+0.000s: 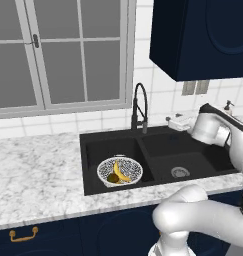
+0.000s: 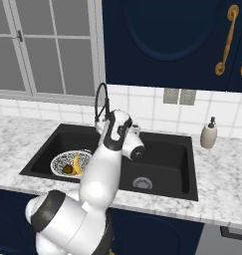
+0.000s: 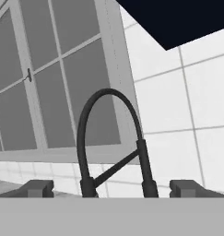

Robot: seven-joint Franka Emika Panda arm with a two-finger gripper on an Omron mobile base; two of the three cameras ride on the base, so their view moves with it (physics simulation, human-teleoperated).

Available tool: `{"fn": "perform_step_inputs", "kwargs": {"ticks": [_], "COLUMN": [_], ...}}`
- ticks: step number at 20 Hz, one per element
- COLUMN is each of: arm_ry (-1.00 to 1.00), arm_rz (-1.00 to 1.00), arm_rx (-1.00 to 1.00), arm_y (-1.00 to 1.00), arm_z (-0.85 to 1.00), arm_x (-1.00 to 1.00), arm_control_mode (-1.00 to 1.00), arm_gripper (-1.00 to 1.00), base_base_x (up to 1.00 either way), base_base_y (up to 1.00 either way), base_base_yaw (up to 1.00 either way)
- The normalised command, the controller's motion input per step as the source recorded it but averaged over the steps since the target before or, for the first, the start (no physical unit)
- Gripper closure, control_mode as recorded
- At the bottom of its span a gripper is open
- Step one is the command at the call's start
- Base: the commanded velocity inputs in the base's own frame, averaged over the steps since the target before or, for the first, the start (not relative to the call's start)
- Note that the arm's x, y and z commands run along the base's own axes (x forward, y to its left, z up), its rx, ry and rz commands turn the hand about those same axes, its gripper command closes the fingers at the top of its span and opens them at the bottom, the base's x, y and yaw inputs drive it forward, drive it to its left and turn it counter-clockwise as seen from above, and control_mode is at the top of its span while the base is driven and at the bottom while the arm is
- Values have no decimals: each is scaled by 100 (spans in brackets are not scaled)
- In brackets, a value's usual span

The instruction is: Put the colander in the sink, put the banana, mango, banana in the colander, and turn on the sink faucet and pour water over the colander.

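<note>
Down in the left basin of the black sink [image 1: 158, 150] sits the colander [image 1: 120, 171], under the faucet side so water can reach it. Inside it lie a banana [image 1: 120, 173] and a dark mango [image 1: 113, 178]; a second banana I can't make out. Fruit loaded, so the remaining job looks like the faucet [image 1: 140, 107]. The gripper [image 3: 111, 188] faces the gooseneck, fingers spread wide on either side, holding nothing, likely lined up to work the tap. Hand view gives that alignment against the window [image 3: 44, 83]. Right base view shows the soap dispenser [image 2: 208, 133] on the far-right counter and the right basin's drain [image 2: 142, 183]; the left base view shows the fruit more plainly.
</note>
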Motion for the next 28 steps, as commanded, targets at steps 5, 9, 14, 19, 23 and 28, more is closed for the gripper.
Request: {"fn": "perform_step_inputs", "kwargs": {"ticks": [5, 9, 14, 19, 23, 28], "arm_ry": [3, 0, 0, 0, 0, 0], "arm_rz": [1, 0, 0, 7, 13, 1], "arm_rx": [-4, 0, 0, 0, 0, 0], "arm_y": [11, 0, 0, 3, 0, 4], "arm_z": [-15, -32, -37, -19, -8, 14], "arm_x": [51, 39, 32, 38, 49, -21], "arm_control_mode": [-100, -100, -100, -100, -100, -100], "arm_gripper": [-100, -100, -100, -100, -100, -100], "base_base_x": [0, 0, 0, 0, 0, 0], "base_base_y": [0, 0, 0, 0, 0, 0], "base_base_yaw": [0, 0, 0, 0, 0, 0]}}
